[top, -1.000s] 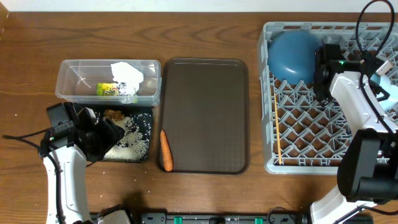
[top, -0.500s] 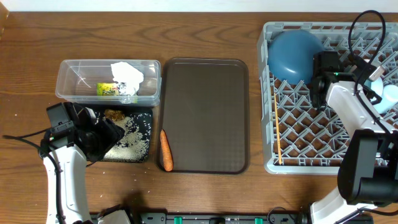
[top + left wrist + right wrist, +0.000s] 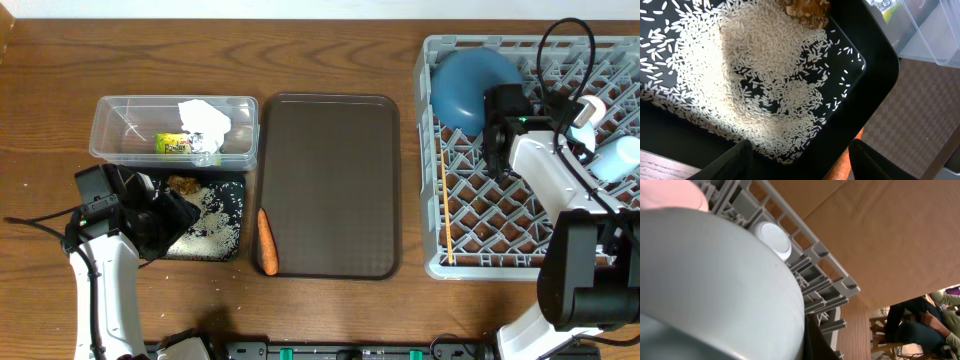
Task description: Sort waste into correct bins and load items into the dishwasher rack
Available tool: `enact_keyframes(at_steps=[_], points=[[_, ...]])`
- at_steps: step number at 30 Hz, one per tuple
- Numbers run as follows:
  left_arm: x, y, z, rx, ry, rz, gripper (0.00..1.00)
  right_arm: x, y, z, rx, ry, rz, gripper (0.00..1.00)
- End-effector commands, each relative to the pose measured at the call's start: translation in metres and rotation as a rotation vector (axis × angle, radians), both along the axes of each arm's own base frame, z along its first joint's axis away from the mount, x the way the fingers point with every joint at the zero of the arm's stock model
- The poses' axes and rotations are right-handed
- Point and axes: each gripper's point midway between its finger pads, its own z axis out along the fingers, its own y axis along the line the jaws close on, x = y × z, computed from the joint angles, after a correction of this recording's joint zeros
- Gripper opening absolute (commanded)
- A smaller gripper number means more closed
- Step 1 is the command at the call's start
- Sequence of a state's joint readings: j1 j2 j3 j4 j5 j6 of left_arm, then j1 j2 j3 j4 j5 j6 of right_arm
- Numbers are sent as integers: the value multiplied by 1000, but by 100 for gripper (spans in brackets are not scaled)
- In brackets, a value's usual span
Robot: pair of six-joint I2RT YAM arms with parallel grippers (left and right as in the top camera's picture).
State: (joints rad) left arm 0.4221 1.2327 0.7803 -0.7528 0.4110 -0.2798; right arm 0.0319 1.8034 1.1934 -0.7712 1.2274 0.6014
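- Your left gripper (image 3: 800,167) hung spread wide over the rice (image 3: 755,75) in the black tray (image 3: 875,65), nothing between its fingers.
- Just beyond, the carrot (image 3: 267,242) lay on the serving tray (image 3: 330,180) edge: light, stiff, apt to roll, so a pinch across its middle looked best.
- Right gripper (image 3: 494,140) sat against the dark blue bowl (image 3: 465,85) in the rack (image 3: 428,200); its grip was hidden, couldn't tell.

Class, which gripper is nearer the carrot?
Left. The left gripper hovers over the black tray, just beside the carrot; the right gripper is over the dishwasher rack, beyond the brown tray.
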Motion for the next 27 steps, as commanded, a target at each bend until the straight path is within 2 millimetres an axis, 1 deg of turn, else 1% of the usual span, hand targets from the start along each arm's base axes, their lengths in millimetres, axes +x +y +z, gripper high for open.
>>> enact_keyframes(at_steps=[1,4,6,8,10,14,18,21,22,24,26,27], points=[[0,3,0,17,1,-7,63,1,27,-35,190,66,77,2],[0,3,0,17,1,-7,63,4,45,-48,278,83,116,9],[0,3,0,17,1,-8,63,5,59,-58,350,99,144,17],[0,3,0,17,1,-8,63,4,71,-66,405,117,167,21],[0,3,0,17,1,-7,63,5,81,-70,440,127,189,23],[0,3,0,17,1,-8,63,5,97,-72,495,132,223,36],[0,3,0,17,1,-7,64,4,104,-64,512,118,245,41],[0,3,0,17,1,-8,64,3,104,-53,514,91,255,48],[0,3,0,17,1,-7,67,3,105,-49,516,84,262,49],[0,3,0,17,1,-8,68,3,106,-40,522,68,281,52],[0,3,0,17,1,-7,68,4,106,-29,527,32,293,68],[0,3,0,17,1,-7,68,4,106,-23,529,11,299,72]])
